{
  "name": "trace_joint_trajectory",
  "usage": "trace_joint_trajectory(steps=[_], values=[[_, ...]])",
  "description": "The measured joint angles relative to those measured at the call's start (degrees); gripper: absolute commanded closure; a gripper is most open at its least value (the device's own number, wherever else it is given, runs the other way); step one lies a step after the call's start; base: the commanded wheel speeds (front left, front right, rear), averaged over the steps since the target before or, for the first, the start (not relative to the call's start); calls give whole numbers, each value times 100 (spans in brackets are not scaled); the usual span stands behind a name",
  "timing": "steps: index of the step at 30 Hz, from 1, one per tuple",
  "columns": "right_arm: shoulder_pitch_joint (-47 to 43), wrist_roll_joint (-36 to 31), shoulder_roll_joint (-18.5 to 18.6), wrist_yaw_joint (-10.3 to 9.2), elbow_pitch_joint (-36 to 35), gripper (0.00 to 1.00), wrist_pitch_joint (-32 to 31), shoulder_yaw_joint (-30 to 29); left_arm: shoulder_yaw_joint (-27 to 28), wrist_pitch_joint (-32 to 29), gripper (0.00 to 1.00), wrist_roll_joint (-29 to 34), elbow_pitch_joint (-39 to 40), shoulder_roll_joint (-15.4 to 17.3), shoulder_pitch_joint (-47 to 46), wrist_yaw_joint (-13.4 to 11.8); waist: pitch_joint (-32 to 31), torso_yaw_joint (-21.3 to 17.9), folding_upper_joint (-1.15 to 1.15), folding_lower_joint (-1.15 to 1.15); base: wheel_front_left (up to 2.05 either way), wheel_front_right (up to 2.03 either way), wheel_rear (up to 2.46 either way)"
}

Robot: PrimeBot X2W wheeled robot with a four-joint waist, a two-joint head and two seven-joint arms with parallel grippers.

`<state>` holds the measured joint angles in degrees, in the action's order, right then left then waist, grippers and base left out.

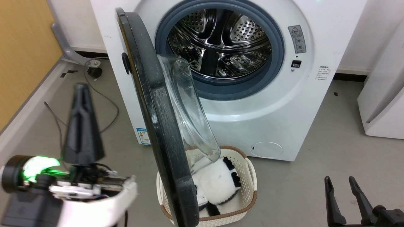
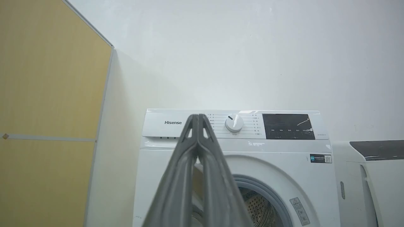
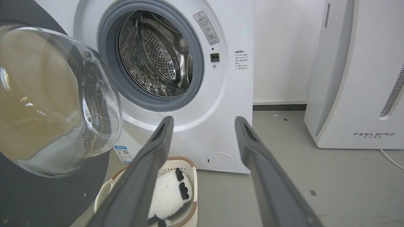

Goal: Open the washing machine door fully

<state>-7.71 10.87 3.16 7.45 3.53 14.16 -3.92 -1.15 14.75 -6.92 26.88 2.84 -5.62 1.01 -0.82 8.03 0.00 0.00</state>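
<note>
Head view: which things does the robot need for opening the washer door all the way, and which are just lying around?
For the job:
big round glossy black door with a clear glass bowl
big white front-loading washing machine

Just lying about:
cream woven plastic basket
fluffy black-and-white plush toy, in the basket
smaller white appliance

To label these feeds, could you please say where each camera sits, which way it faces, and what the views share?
Head: on the head, looking forward and down at the washer, door and basket; left fingers lower left, right fingers lower right.
Left wrist: on the left arm, facing the washer's panel and wall; left fingers shut.
Right wrist: on the right arm, facing drum, door and basket; right fingers open.
Shared: all show the washer.
</note>
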Motion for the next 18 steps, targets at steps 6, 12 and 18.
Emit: trace_joint_trajectory(steps=[6, 12, 18], values=[[-2, 3, 0, 0, 9, 0, 1, -1, -644, -225, 100, 167, 271, 9, 99, 181, 21, 32, 0, 0, 0, 0, 0], [-1, 23, -1, 0, 20, 0, 7, 37, -1330, -949, 100, 83, 333, 25, 249, 389, 73, 127, 0, 0, 0, 0, 0], [2, 29, -1, 0, 75, 0, 8, 44, -1884, -1546, 100, -66, -4, 33, 644, 458, 104, 201, 0, 0, 0, 0, 0]])
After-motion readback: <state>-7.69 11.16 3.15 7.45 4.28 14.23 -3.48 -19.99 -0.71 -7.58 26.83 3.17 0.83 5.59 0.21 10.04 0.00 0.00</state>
